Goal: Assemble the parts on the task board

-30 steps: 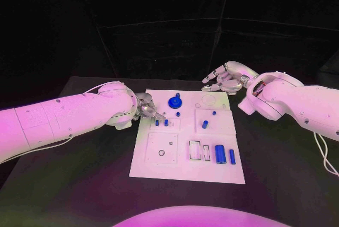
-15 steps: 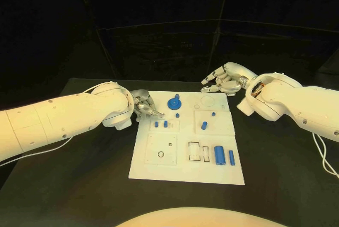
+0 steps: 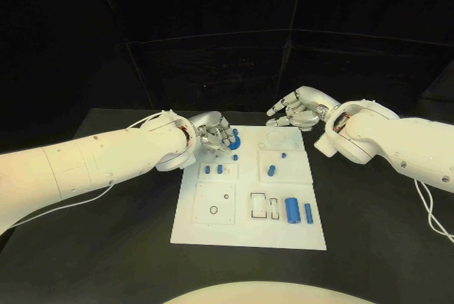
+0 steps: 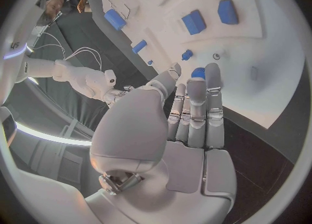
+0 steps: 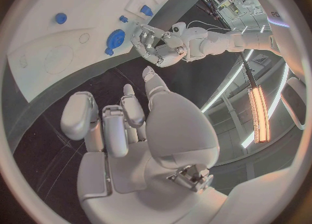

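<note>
Board: task board lies flat in the middle of the black table, unclamped as far as I can see; a sideways shove from either hand could slide it and spoil every alignment at once.
Left hand: left hand hangs over the board's far left corner, fingers fairly straight and together, apparently holding nothing. It sits just beside the round blue part, though whether a fingertip touches it I cannot tell. Coming down off-centre, it could knock that piece askew.
Right hand: right hand is off the board beyond its far right corner, fingers curled inward on nothing. It looks idle, so the risk is small unless it swings in and meets the other hand.
Large cylinder: big blue cylinder lies loose on its side near the right edge; a jolt would likely roll it off.
Small parts: two short pegs stand near the left hand's wrist, easy to clip while reaching.
</note>
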### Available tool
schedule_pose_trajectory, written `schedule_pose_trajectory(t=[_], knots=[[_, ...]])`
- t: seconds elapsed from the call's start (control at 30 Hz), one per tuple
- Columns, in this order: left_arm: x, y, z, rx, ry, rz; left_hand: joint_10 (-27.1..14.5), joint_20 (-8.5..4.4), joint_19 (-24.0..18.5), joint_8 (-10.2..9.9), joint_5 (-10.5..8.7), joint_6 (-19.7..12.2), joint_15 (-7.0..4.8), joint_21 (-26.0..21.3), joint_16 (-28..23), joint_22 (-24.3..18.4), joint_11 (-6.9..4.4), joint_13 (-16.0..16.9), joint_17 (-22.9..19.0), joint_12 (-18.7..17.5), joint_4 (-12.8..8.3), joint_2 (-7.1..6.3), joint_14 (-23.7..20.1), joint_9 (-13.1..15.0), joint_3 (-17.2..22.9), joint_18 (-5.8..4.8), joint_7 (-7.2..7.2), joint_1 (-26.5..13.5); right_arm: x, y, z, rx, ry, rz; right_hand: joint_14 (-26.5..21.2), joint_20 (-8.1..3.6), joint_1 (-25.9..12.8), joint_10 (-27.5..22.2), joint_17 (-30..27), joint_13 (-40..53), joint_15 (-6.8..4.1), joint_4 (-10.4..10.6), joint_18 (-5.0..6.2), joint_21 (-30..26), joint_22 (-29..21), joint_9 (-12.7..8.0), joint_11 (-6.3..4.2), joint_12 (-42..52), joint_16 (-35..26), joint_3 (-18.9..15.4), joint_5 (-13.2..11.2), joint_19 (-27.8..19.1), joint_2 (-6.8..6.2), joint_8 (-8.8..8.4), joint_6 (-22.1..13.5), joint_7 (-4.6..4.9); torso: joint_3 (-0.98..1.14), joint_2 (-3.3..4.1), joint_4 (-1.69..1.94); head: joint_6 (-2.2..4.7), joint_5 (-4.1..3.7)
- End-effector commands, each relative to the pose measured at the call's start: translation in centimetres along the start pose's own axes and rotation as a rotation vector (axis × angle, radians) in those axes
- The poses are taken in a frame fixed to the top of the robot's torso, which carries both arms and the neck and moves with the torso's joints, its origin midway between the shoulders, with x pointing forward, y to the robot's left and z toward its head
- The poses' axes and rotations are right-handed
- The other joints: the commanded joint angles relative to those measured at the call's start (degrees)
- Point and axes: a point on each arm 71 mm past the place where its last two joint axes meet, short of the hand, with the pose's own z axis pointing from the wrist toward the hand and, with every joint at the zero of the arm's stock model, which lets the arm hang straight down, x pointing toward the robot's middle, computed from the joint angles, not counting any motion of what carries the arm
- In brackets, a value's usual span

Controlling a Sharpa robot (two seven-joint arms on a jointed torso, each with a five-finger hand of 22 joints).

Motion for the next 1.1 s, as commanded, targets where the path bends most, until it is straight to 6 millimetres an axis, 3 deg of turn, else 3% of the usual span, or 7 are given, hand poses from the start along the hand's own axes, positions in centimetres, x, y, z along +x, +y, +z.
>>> schedule_pose_trajectory(t=[0.03, 0.07, 0.3, 0.43, 0.63, 1.1], knots=[[0.0, -1.0, 0.3, 0.12, -0.037, 0.133, 0.66, -0.04, 1.46, -0.94, -0.15, 1.57, -0.01, 0.45, 3.65, 0.19, 0.11, -1.7, 4.01, -0.96, -0.32, -0.25, 2.67, -1.09, 0.36, 1.17, 0.02, -0.67, 0.0, 0.2, 0.1, -0.013, 0.0, -0.001, 3.56, -0.05, -0.08, -0.36, 4.31, -0.08, 0.04, -0.03, 0.62, -0.28, -0.08, -0.05, 0.07, -0.38, -0.25, -0.41, 0.34, -0.53, 0.63, 0.39, -0.53, 0.07, -0.04, 0.01, 0.09, 0.07, -0.14], [0.3, -1.2, 0.5, 0.122, -0.022, 0.161, 0.75, -0.08, 2.48, -1.45, -0.18, 2.52, 0.0, 0.95, 6.57, 0.43, 0.14, -2.65, 7.42, -1.52, -0.34, -0.39, 4.5, -1.65, 0.52, 1.18, 0.01, -1.13, 0.0, 0.3, 0.1, -0.013, 0.0, -0.001, 3.56, -0.05, -0.08, -0.36, 4.31, -0.08, 0.04, -0.03, 0.62, -0.28, -0.08, -0.05, 0.07, -0.38, -0.25, -0.41, 0.34, -0.53, 0.63, 0.39, -0.53, 0.07, -0.03, -0.01, 0.09, 0.04, -0.13], [1.3, -1.5, 1.4, 0.124, 0.02, 0.252, 0.17, -0.05, 4.97, -3.42, -0.15, 4.1, 0.06, 2.61, 12.79, 1.56, 0.33, -5.41, 14.67, -3.15, -0.57, -0.73, 7.73, -3.35, 0.61, 1.09, -0.04, -1.93, 0.1, 0.3, 0.2, -0.016, 0.001, 0.0, 3.56, -0.05, -0.08, -0.36, 4.31, -0.08, 0.04, -0.03, 0.62, -0.28, -0.08, -0.05, 0.07, -0.38, -0.25, -0.41, 0.34, -0.53, 0.63, 0.39, -0.53, 0.07, -0.02, -0.02, 0.06, 0.05, -0.14], [1.7, -1.6, 1.8, 0.121, 0.046, 0.287, 0.52, -0.17, 8.12, -4.31, -0.17, 5.04, -0.04, 7.5, 16.01, 6.17, 0.24, -6.68, 18.62, -3.45, -0.65, -0.67, 9.35, -4.13, 0.57, 0.25, -0.18, -2.24, 0.1, 0.4, 0.2, -0.017, 0.002, 0.0, 3.56, -0.05, -0.08, -0.36, 4.31, -0.08, 0.04, -0.03, 0.62, -0.28, -0.08, -0.05, 0.07, -0.38, -0.25, -0.41, 0.34, -0.53, 0.63, 0.39, -0.53, 0.07, 0.0, -0.01, 0.02, 0.01, -0.14], [2.3, -1.6, 2.1, 0.112, 0.077, 0.32, 0.94, -0.28, 9.82, -4.73, -0.23, 5.77, -0.16, 10.29, 16.79, 8.86, 0.11, -7.33, 19.28, -3.48, -0.32, -0.89, 9.81, -4.52, -0.15, -0.26, -0.29, -3.07, 0.2, 0.4, 0.3, -0.019, 0.003, 0.0, 3.56, -0.05, -0.08, -0.36, 4.31, -0.08, 0.04, -0.03, 0.62, -0.28, -0.08, -0.05, 0.07, -0.38, -0.25, -0.41, 0.34, -0.53, 0.63, 0.39, -0.53, 0.07, -0.02, 0.0, 0.07, -0.11, -0.23], [3.0, -1.4, 2.5, 0.086, 0.12, 0.356, 2.74, -0.58, 11.83, -5.19, -0.23, 7.81, -0.49, 13.79, 16.42, 12.32, -0.25, -8.41, 17.61, -3.5, -0.26, 0.28, 9.94, -5.04, -0.05, -0.89, -0.59, -2.76, 0.2, 0.5, 0.3, -0.02, 0.005, 0.0, 3.57, -0.05, 0.03, -0.36, 4.35, -0.06, 0.04, -0.03, 0.61, -0.29, -0.06, -0.05, 0.07, -0.35, -0.24, -0.43, 0.41, -0.51, 0.76, 0.43, -0.57, 0.07, 0.01, -0.04, 0.11, -0.31, -0.42]])
